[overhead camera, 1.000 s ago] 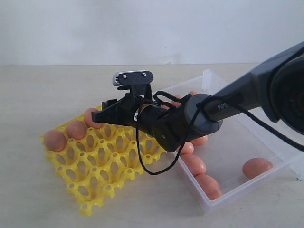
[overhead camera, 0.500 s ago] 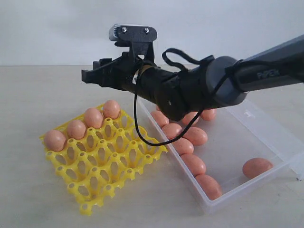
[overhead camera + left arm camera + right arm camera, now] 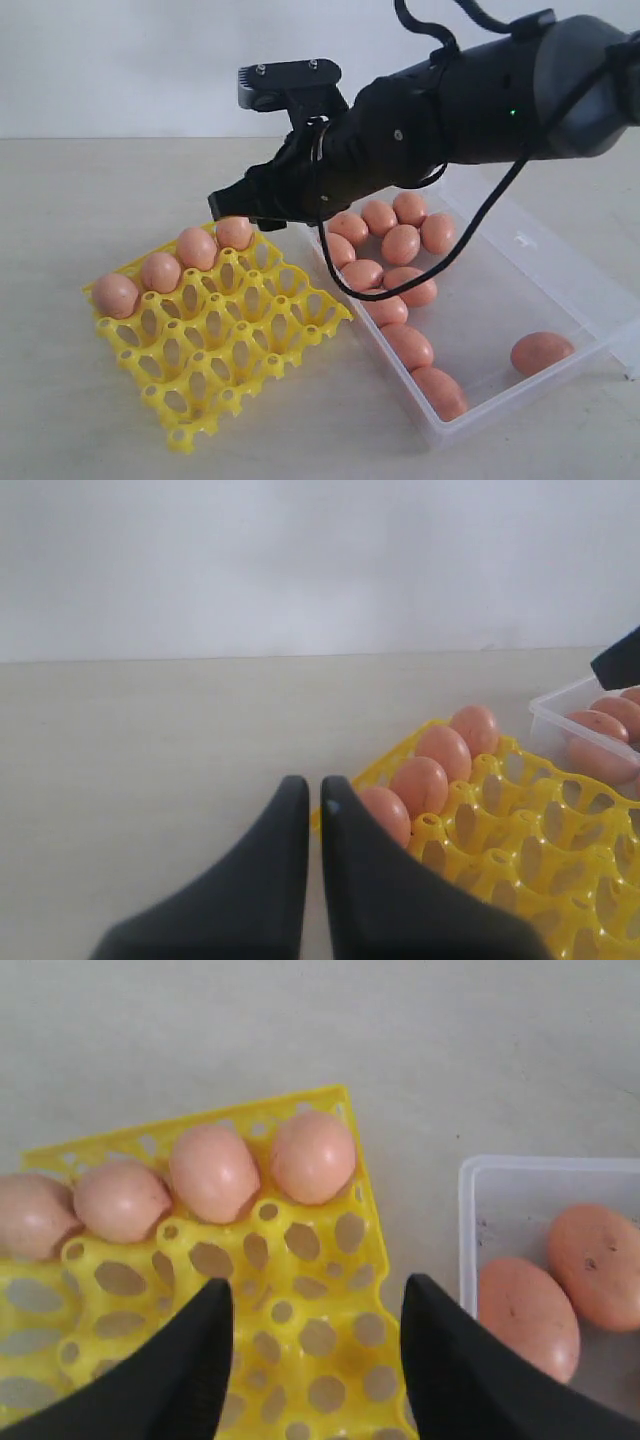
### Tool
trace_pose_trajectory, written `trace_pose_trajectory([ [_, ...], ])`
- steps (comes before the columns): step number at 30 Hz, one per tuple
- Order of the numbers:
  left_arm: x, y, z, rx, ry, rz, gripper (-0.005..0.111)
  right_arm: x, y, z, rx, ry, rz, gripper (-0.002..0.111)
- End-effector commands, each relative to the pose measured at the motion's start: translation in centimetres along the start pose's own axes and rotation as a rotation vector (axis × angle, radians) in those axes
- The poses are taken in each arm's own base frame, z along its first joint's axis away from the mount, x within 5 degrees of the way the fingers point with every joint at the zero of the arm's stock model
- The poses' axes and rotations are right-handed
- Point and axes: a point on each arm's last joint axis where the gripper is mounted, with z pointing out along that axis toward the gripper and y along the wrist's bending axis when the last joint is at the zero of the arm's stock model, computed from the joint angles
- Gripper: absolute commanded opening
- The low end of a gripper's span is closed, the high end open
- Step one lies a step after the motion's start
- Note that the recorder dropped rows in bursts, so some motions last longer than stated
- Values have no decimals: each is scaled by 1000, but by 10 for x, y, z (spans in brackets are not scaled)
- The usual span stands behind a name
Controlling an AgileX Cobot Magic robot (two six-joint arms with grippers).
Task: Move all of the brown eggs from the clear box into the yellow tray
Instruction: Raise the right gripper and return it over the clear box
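Brown eggs [image 3: 400,244]: stray one in clear box [image 3: 500,300], exterior only.

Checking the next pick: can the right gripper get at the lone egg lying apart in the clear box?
Probably yes: the right gripper is open and empty, the clear box uncovered, the lone egg apart from the others.

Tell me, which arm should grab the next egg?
Right. The right pincer, open and empty, hangs by the clear plastic box of speckled brown eggs; the shut left pincer sits off to the side of the yellow grid tray.
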Motion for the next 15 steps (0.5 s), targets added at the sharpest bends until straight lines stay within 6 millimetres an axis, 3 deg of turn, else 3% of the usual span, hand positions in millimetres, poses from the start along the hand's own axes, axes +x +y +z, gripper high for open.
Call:
trace_pose_trajectory([
  [1,0,0,0,-1,-8,-3,4,-6,0,-25,8,36,-130,45],
  [7,0,0,0,-1,-8,-3,4,-16,3,-68,5,25,-169,38],
  [9,0,0,0,-1,-8,-3,4,-18,3,-80,4,20,-192,29],
  [13,0,0,0,-1,-8,-3,4,-21,1,-98,39,12,-283,0],
  [15,0,0,0,-1,-8,-3,4,-21,-3,-102,79,25,-343,0],
])
